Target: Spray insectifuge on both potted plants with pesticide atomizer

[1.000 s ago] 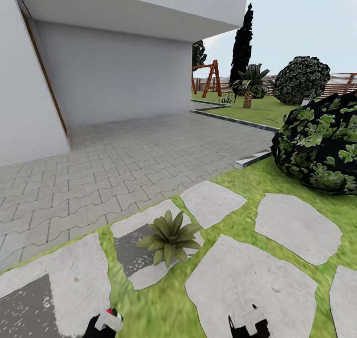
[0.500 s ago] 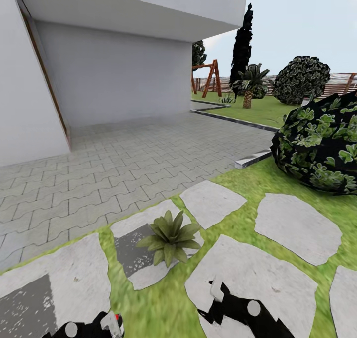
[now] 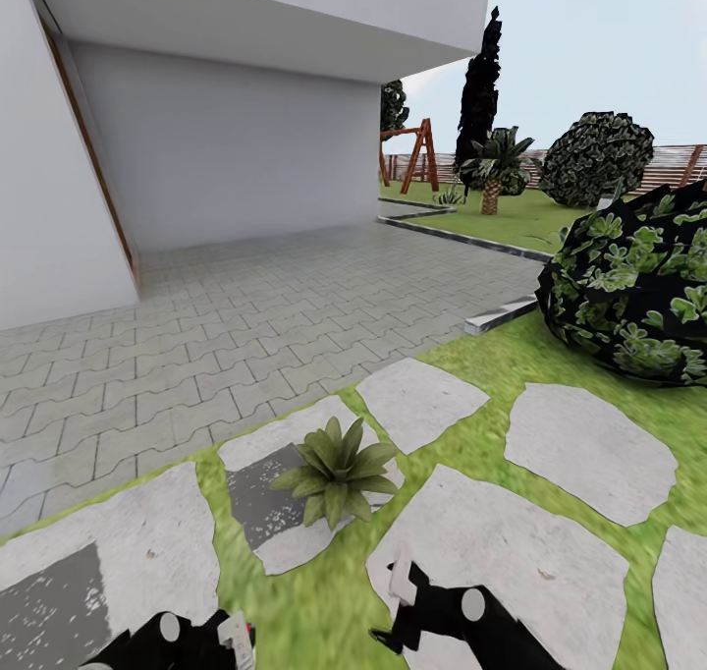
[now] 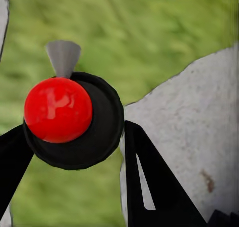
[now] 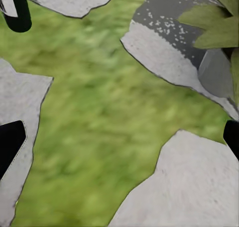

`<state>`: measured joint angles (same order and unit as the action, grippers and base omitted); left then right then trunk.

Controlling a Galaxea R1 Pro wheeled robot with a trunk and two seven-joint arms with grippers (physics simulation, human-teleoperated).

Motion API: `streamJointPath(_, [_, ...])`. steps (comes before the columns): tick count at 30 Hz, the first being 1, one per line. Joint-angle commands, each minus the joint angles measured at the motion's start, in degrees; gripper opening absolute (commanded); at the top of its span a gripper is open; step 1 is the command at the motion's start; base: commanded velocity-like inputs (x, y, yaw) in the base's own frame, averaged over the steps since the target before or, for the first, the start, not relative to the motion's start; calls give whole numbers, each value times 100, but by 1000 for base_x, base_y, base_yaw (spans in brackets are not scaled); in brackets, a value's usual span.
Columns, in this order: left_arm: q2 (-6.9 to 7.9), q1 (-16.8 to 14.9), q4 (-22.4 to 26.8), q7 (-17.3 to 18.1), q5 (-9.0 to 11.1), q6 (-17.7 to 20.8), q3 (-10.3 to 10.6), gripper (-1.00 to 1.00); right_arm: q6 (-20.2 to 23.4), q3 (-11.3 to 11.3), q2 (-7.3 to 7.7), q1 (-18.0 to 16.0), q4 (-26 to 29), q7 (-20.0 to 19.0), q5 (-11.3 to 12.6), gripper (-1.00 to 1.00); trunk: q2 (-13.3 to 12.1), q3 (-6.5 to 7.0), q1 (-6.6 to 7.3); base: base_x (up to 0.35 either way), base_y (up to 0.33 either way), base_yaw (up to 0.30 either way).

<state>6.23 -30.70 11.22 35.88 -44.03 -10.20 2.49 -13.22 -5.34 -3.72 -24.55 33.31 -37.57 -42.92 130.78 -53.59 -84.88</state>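
- Right gripper (image 3: 393,591) reaches out at about five o'clock in the head view, over a pale stepping stone (image 3: 511,542); in its wrist view the two dark fingertips (image 5: 10,142) stand wide apart at the frame's edges with only grass and stepping stones between them, holding nothing
- Left gripper (image 3: 236,641) sits low at seven o'clock; its wrist view shows black fingers (image 4: 149,187) closed around the pesticide atomizer (image 4: 74,119), with a round dark body, red cap and grey nozzle
- No readable label or writing on it
- One potted plant (image 3: 337,469) stands on a stone ahead of both grippers, well apart
- Ivy-like shrub (image 3: 628,287) at three o'clock; grey paving (image 3: 245,336) beyond
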Motion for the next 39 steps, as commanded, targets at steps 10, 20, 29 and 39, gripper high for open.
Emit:
streamJointPath(10, [-677, 1, 194, 60, -925, 212, 198, -100, -30, -194, -358, -15, 120, -659, -120, 100, 2, -5, 1, 0, 0, 0])
streamJointPath(20, [-848, -4, 268, 85, -966, 213, 321, -100, -31, -195, -461, -23, 123, -673, -120, 100, 2, -5, 1, 0, 0, 0])
streamJointPath(29, [-851, 2, 327, 141, -959, 208, 327, -100, -32, -195, -490, -24, 123, -673, -120, 100, 2, -5, 1, 0, 0, 0])
streamJointPath(39, [-851, 0, 358, 476, -952, 197, 322, -100, -35, -195, -490, -24, 121, -678, -121, -100, 2, -5, 1, 0, 0, 0])
